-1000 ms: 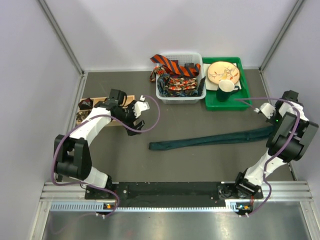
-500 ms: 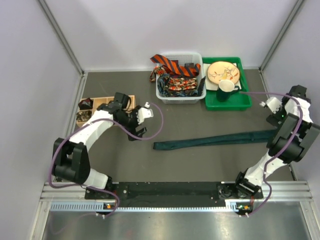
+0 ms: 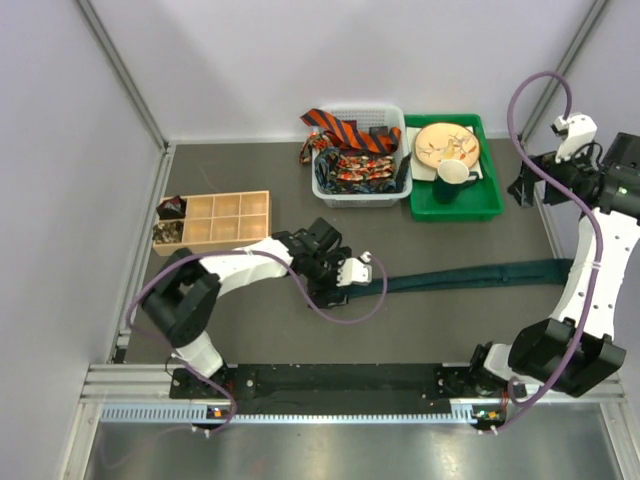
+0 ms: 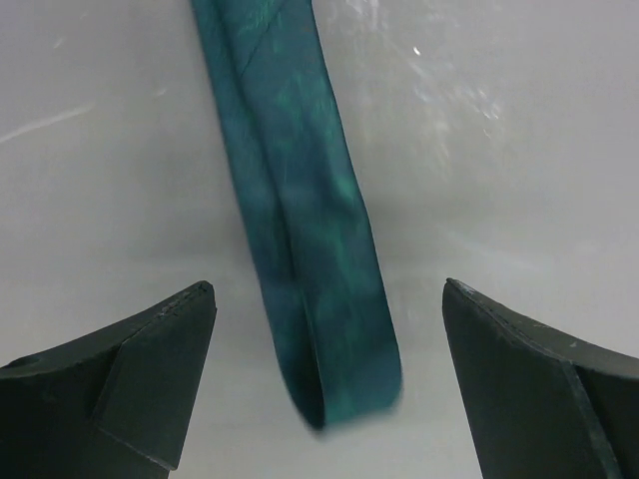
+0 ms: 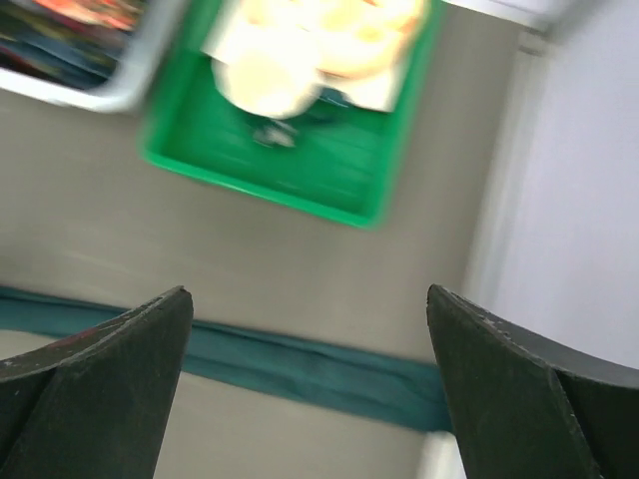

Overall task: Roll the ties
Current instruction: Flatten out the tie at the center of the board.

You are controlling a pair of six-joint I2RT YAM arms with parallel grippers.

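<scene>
A plain dark teal tie [image 3: 470, 276] lies flat across the table, running left to right. My left gripper [image 3: 345, 280] hovers over its narrow left end. In the left wrist view that folded end [image 4: 334, 339] lies between the open fingers, with my left gripper [image 4: 327, 289] touching nothing. My right gripper [image 3: 522, 190] is raised at the far right, open and empty. In its wrist view my right gripper [image 5: 308, 292] looks down on the tie's wide part [image 5: 300, 364]. An orange-and-black striped tie [image 3: 335, 128] and patterned ties [image 3: 355, 170] fill the white basket [image 3: 327, 190].
A green tray [image 3: 455, 208] with a plate [image 3: 447, 143] and a dark mug [image 3: 455, 182] stands beside the basket. The tray [image 5: 300, 160] also shows blurred in the right wrist view. A wooden compartment box [image 3: 215, 220] sits at the left. Walls close both sides.
My right gripper opened, let go of the tie's wide end and rose toward the back and a little left. My left arm swung right from the wooden box to the tie's narrow end. The tie shifted right.
</scene>
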